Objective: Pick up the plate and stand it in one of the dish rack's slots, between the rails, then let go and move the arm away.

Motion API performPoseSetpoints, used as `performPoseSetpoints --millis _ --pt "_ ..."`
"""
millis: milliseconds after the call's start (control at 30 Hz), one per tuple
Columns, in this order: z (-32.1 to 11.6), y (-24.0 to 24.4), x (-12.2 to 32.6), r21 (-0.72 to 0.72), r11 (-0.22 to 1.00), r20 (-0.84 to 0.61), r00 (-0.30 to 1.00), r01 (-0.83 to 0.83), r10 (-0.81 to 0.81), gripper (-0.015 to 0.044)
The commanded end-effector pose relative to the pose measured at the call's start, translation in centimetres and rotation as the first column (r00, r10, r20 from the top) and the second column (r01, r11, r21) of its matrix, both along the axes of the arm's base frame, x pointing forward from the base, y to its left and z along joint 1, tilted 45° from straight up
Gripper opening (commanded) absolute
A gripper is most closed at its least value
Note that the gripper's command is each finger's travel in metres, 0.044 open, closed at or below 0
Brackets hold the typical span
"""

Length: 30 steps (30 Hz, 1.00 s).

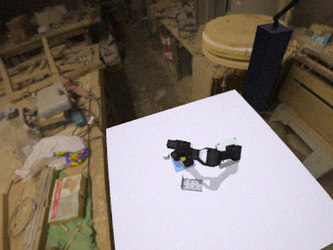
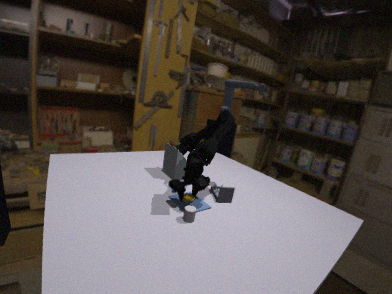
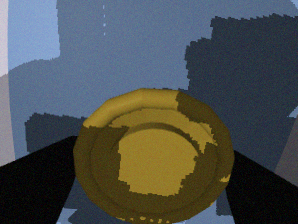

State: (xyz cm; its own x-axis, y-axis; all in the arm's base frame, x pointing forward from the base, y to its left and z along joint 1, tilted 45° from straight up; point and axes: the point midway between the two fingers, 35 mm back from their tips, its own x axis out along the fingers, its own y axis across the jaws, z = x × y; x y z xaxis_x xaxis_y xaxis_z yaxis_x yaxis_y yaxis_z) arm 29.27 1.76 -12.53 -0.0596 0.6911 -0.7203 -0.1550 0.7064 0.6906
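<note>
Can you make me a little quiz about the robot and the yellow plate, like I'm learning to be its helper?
1. Which thing is right under the plate?
a) a dish rack
b) a flat mat
c) a cardboard box

2. True or false: the plate is standing in the dish rack.

3. Fill in the colour: the mat is ____.

Key: 1 b; 2 false; 3 blue.
</note>
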Motion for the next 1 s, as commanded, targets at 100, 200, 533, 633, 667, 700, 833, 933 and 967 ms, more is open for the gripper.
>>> performPoseSetpoints --millis 100,200,533,633,667,700,833,933,967 --pt "0.8 -1.1 0.5 -0.002 1.000 -0.002 1.000 0.006 -0.006 0.0153" --pt "2.0 -2.5 1.0 -0.006 1.000 -0.001 1.000 0.007 -0.007 0.0074" --pt "6.1 -7.0 1.9 -0.013 1.000 -0.001 1.000 0.008 -0.008 0.0000" --pt "7.5 -8.3 1.9 -0.013 1.000 -0.002 1.000 0.007 -0.007 0.0000" --pt "7.8 -8.7 2.0 -0.013 1.000 -0.002 1.000 0.007 -0.007 0.0000" --pt "8.1 -9.0 2.0 -0.013 1.000 -0.002 1.000 0.007 -0.007 0.0000" --pt "9.5 -10.4 2.1 -0.011 1.000 -0.002 1.000 0.006 -0.006 0.0000" --pt "10.6 -11.4 2.1 -0.009 1.000 -0.003 1.000 0.005 -0.005 0.0000" --pt "10.9 -11.8 2.1 -0.009 1.000 -0.003 1.000 0.005 -0.005 0.0000"
